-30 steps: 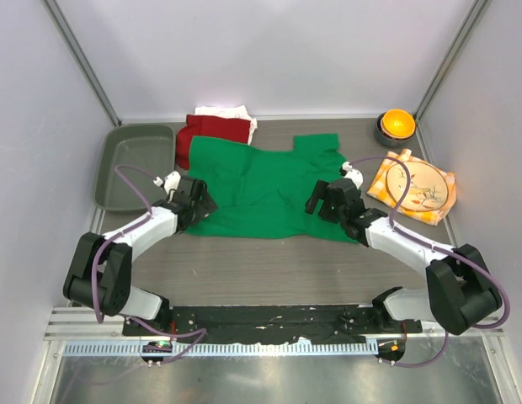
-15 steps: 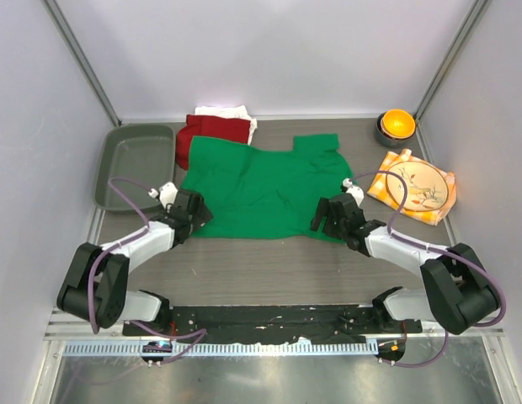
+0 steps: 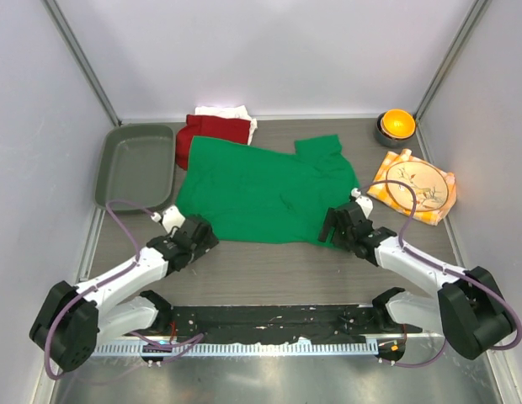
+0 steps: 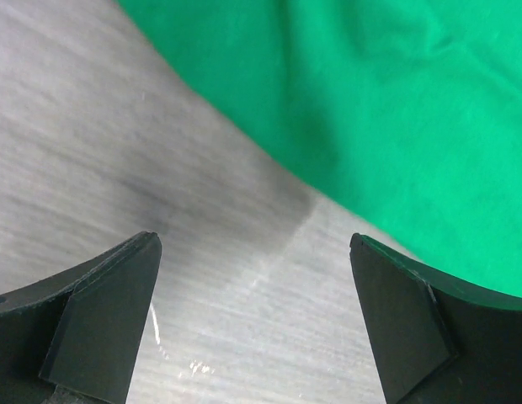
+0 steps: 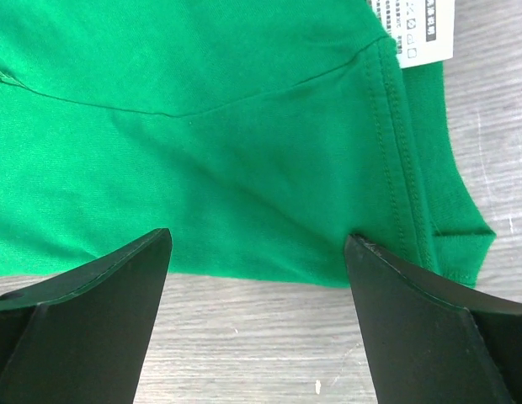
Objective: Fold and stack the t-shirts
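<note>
Left gripper [image 3: 199,237] retreated; green t-shirt [image 3: 261,189] lies spread flat.

A grey-green tray [image 3: 135,168] sits at the far left of the wooden table [image 3: 269,269]. At the far right stands a dark bowl [image 3: 396,124] with orange inside. Nearer, a patterned plate [image 3: 421,187] rests on a checked napkin [image 3: 380,187].

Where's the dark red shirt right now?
From above, the dark red shirt lies at the back left, beside the grey tray, partly under the green shirt.
</note>
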Available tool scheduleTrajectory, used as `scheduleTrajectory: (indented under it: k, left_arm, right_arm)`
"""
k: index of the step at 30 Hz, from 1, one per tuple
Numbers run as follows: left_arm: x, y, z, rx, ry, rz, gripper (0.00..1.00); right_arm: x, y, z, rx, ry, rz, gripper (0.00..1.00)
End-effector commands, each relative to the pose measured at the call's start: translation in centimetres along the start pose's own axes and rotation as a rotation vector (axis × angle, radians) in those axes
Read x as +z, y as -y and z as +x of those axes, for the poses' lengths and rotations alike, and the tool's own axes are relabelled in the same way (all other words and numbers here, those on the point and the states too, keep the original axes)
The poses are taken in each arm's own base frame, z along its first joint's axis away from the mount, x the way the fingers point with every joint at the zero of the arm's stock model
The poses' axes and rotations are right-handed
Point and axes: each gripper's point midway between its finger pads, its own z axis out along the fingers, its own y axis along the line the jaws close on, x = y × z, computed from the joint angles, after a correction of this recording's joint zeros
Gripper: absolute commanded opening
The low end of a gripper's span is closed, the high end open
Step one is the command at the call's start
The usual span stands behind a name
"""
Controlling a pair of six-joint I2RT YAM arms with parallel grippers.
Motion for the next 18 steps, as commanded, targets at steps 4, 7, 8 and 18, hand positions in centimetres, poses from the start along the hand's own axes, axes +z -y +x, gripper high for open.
scheduleTrajectory:
  k: [4,7,8,18]
  left_arm:
    - [-3.1,-1.1,-0.2,-0.021,0.091,-0.027,1.00]
    - [-4.6,0.6,-2.5,0.019,0.145,0.008,1.00]
    - [-5.2,2.0,-3.7,0.013,0.171,0.041,1.00]
    - [-2.7,10.6,-5.9,0.171,0.243,0.130,1.00]
  right_arm:
    - [-3.0,1.3,-0.4,0.029,0.009,0.043,0.90]
    - [-5.5,0.0,-3.7,0.050,0.116,-0.014,0.90]
    - [-6.2,-0.4,-4.5,0.052,0.142,-0.032,0.90]
    - [-8.5,-4.2,-8.6,0.040,0.234,-0.170,0.90]
